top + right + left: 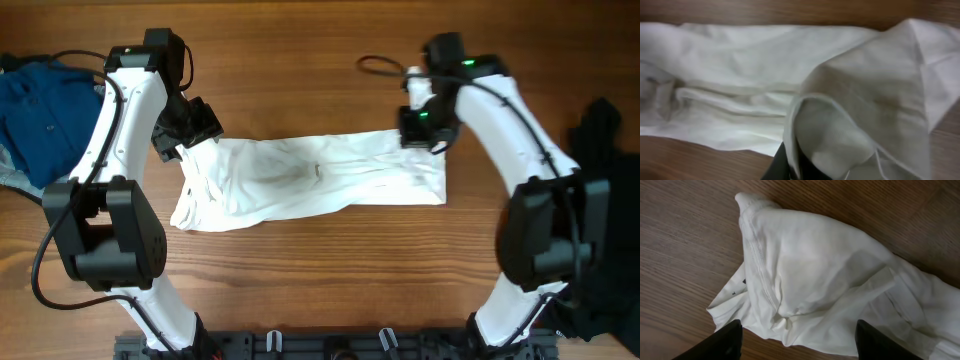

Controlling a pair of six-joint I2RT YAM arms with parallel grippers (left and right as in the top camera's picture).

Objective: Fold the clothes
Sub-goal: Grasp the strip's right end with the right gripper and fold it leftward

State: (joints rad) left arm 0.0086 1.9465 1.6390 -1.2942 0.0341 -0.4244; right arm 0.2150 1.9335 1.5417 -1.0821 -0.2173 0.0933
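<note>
Seen from above, a wooden table (300, 60) with a white T-shirt (300, 180) lying across its middle, folded into a long wrinkled band that runs from your left arm's side to your right arm's side. Your left gripper (188, 135) hovers over the band's far left corner. In its wrist view the two dark fingertips (727, 342) stand wide apart at the bottom edge, one on each side, with nothing between them but the shirt lying below. The cloth there is bunched into a rounded hump, with a stitched hem running down it and a few small dark marks near its lower left edge. Your right gripper (425, 130) sits at the band's far right corner. In its wrist view two dark fingers show, at the bottom edge. A hemmed fold of the shirt comes up between them and rises close to the camera, so this gripper appears closed on the cloth. Beyond the raised fold, the rest of the shirt lies flat on the wood. A blue garment (35, 110) lies crumpled at the table's left edge, well apart from the shirt. A black garment (603, 140) lies at the right edge. The right arm's own thin dark cable (380, 66) loops out above the table.
</note>
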